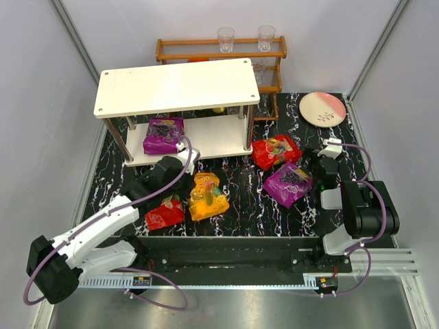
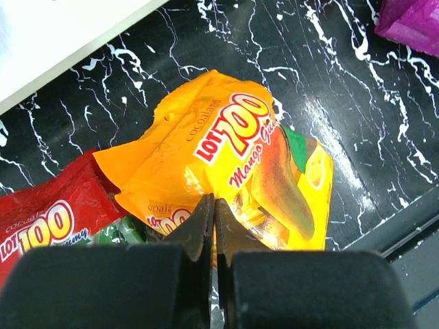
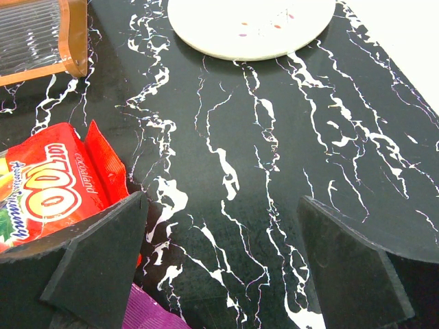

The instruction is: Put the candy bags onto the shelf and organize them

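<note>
The white shelf stands at the back left, with a purple candy bag on its lower board. An orange bag and a red bag lie side by side on the black marbled mat. Further right lie a second red bag and a second purple one. My left gripper is shut and hovers just short of the orange bag, with nothing seen between its fingers. My right gripper is open over bare mat, the red bag at its left finger.
A brown wooden rack with clear glasses stands behind the shelf. A pink and white plate sits at the back right. The mat ends at a metal rail near the arm bases. Grey walls close in both sides.
</note>
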### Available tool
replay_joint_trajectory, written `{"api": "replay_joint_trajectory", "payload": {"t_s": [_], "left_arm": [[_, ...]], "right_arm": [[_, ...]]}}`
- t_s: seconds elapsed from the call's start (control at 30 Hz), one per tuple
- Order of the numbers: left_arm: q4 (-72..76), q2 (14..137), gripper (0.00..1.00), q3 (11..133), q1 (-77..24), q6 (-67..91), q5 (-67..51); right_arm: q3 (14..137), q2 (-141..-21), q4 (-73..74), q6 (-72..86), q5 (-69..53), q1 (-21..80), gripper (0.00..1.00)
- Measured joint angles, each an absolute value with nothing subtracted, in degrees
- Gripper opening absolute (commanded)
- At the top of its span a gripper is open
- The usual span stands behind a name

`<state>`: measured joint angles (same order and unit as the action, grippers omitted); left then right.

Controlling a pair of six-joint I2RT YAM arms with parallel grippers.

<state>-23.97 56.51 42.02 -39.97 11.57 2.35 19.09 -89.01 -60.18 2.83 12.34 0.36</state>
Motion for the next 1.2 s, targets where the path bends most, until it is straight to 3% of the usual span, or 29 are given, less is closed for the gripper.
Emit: {"api": "replay_joint_trajectory", "payload": {"t_s": [0.43, 0.47, 0.5, 0.53, 0.57, 0.6, 0.77, 1.2], "left_arm": [[-23.0, 54.8, 0.0, 42.2, -44.8, 7.9, -1.8], [-22.6, 54.8, 0.15, 42.2, -45.3, 7.9, -1.8], [-22.5, 54.8, 0.48, 42.2, -45.7, 8.2, -1.3], [-22.5, 54.8, 0.68, 42.2, -45.8, 8.6, -0.4], [-22.1, 54.8, 0.78, 42.1, -45.5, 9.1, 0.7], [-21.6, 54.8, 0.98, 42.0, -44.9, 10.4, 2.0], [-19.0, 54.0, 0.99, 39.3, -43.0, 16.5, 7.8], [-11.9, 48.1, 0.99, 26.0, -46.9, 35.6, 8.6]], "right_arm": [[19.1, -89.0, -60.2, 2.8, 12.3, 0.3, 1.0], [19.1, -89.0, -60.2, 2.8, 12.4, 0.4, 1.0], [19.1, -89.0, -60.2, 2.8, 12.3, 0.3, 1.0], [19.1, -89.0, -60.2, 2.8, 12.3, 0.4, 1.0], [19.1, -89.0, -60.2, 2.8, 12.3, 0.4, 1.0], [19.1, -89.0, -60.2, 2.8, 12.3, 0.4, 1.0], [19.1, -89.0, -60.2, 2.8, 12.3, 0.4, 1.0], [19.1, -89.0, -60.2, 2.8, 12.3, 0.4, 1.0]]}}
